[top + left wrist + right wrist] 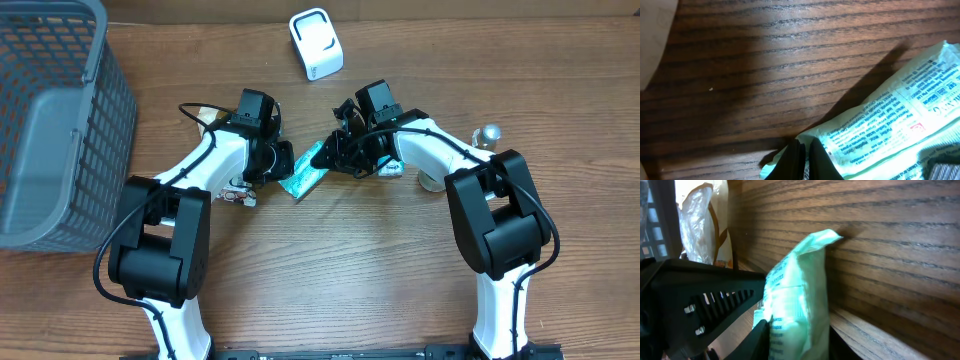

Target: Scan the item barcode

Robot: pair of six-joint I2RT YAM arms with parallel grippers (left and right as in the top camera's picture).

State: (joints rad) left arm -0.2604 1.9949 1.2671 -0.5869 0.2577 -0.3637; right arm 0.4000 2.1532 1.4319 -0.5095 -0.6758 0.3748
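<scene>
A pale green packet [308, 172] with small printed text hangs just above the wooden table between my two arms. My left gripper [283, 165] is shut on its lower left corner; in the left wrist view the black fingers [796, 161] pinch the packet's edge [890, 115]. My right gripper [335, 155] holds the other end. In the right wrist view the packet [800, 295] stands upright between the two fingers [760, 342], which press on either side of it. No barcode shows clearly in any view.
A white box-shaped device [316, 44] stands at the back centre. A grey mesh basket [60, 110] fills the left side. A small bottle with a silver cap [488, 135] is by the right arm. A clear plastic bag [697, 220] lies behind the left arm.
</scene>
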